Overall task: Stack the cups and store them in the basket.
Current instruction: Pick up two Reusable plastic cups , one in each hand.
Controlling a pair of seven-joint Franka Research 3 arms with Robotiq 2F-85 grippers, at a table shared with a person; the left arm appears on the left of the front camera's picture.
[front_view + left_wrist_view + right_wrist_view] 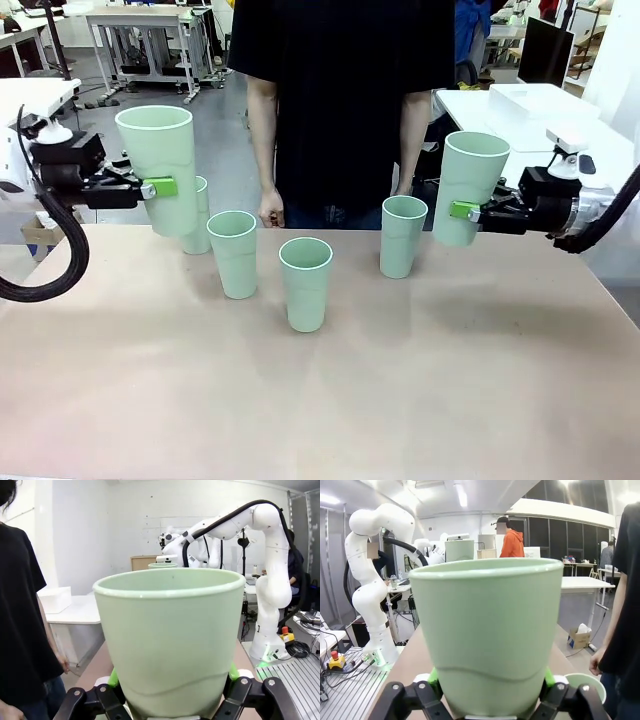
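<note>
Nearest us, the centre cup (306, 285) stands upright in the middle of the worktop, mouth open. Just beyond it to the left is the second cup (232, 255), and over towards the far right the right cup (403, 238), all three apart from one another. At the far left edge the back cup (201, 215) stands half hidden behind the left-held cup (158, 170). The left hand (158, 188) grips that one low on its wall, green pads either side, and holds it roughly upright above the worktop. Same story at the far right: the right hand (463, 210) is closed on the right-held cup (468, 185), low down, off the surface. The person stands at the far edge, one hand (270, 208) hanging near the second cup. A white bin (530, 100), likely the basket, sits on a side table beyond the far right corner, well apart from everything. Now the dangers, as I judge them. These walls are smooth and tapered, so a low pinch could let a cup slide or twist. A descent off-centre would clip a rim and topple a light standing cup. The back cup is right by the left-held one, so a careless swing knocks it. Both hands heading for the middle could meet.
</note>
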